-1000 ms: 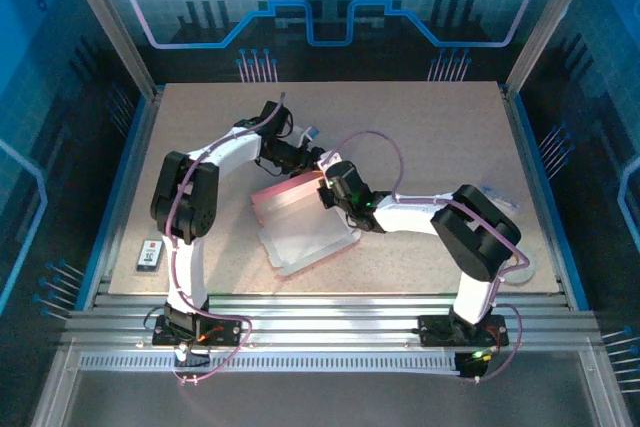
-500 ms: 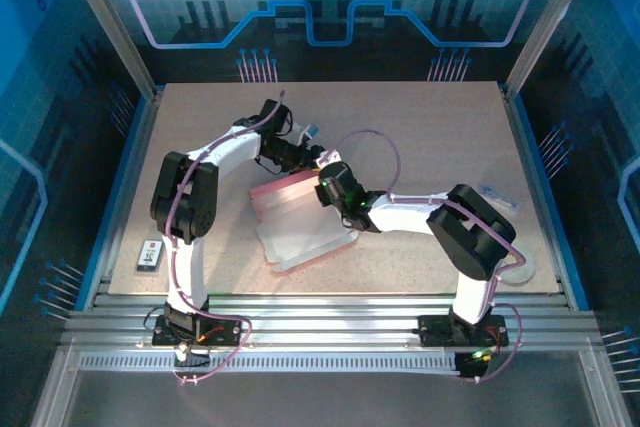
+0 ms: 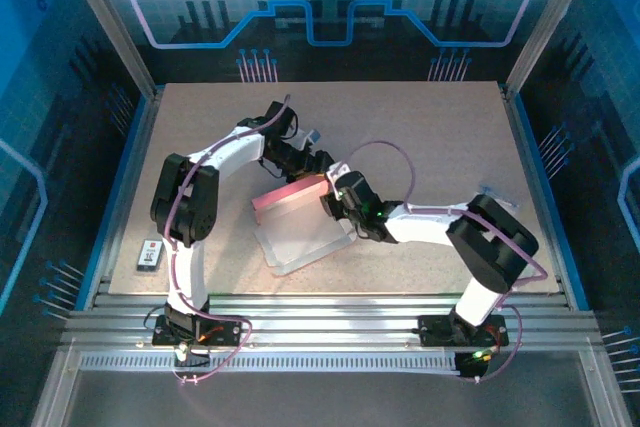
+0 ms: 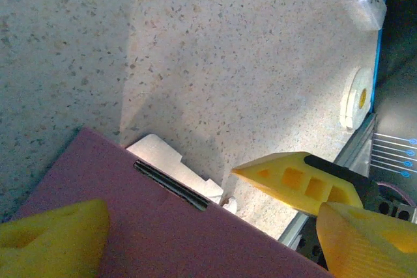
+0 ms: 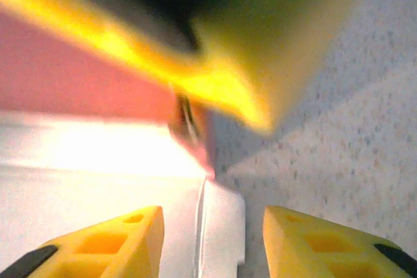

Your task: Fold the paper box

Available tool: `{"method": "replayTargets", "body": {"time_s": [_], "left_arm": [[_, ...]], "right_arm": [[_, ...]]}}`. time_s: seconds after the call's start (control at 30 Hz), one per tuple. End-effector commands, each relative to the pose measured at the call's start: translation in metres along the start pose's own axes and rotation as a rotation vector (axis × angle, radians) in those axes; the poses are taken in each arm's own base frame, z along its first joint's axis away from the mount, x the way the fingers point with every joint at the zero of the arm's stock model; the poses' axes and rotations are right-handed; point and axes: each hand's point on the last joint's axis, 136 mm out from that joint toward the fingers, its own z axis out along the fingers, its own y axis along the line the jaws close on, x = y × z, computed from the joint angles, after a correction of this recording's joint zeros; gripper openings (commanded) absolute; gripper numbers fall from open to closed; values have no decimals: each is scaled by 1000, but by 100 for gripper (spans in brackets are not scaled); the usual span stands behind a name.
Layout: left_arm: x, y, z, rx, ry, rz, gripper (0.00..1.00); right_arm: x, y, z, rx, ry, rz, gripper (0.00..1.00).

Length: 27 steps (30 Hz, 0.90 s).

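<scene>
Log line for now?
paper box: far side folded up | left gripper: open over box | right gripper: open at box corner

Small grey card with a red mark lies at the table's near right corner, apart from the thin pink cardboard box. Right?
No. The small grey card with a red mark lies at the table's near left corner, apart from the thin pink cardboard box, as the top external view shows.

Surface: speckled beige tabletop [image 3: 420, 127].
Middle: thin pink cardboard paper box [image 3: 300, 237], its whitish face lying flat on the tabletop and a pink panel raised along its far side.
Near left edge: small grey card with a red mark [image 3: 150, 254].
Right side: flat white disc with a centre hole [image 4: 350, 105]; farther back, small clear plastic packet [image 4: 366, 1].
</scene>
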Motion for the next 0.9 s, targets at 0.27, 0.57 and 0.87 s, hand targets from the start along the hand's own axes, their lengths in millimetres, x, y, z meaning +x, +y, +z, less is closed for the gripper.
{"method": "replayTargets", "body": {"time_s": [0.27,0.57,0.87], "left_arm": [[-11,-14,-46,-116,-142,142,91],[0,-34,-52,-162,-147,293,88],[9,-40,-38,-331,-63,419,82]], "right_arm": [[21,16,-65,-179,28,192,72],[31,12,-105,-224,28,307,87],[40,1,-131,-269,17,360,97]]}}
